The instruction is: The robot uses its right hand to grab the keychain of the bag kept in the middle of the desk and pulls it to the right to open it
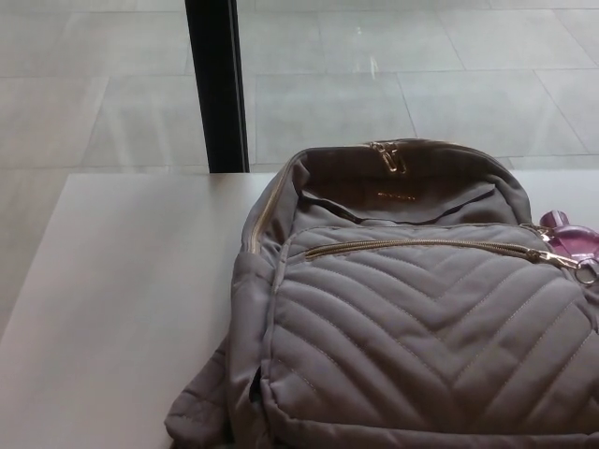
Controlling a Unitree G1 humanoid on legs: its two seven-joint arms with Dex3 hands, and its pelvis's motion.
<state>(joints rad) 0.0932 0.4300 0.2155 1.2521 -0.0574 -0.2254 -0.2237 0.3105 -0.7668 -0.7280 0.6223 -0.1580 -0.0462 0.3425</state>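
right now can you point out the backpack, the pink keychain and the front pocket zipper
backpack [421, 346]: head view, on the quilted front panel
pink keychain [567, 238]: head view, on the pink charm at the bag's right edge
front pocket zipper [421, 245]: head view, mid gold zipper line

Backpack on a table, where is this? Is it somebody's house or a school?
I can't say for sure. It looks more like an office or lab: a plain white desk holds the backpack, beside a big glass wall with a black frame and pale floor tiles.

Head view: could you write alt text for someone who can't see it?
A grey quilted backpack lies on a white desk, its gold front zipper open, with a pink keychain at the zipper's right end. No robot hand is visible.
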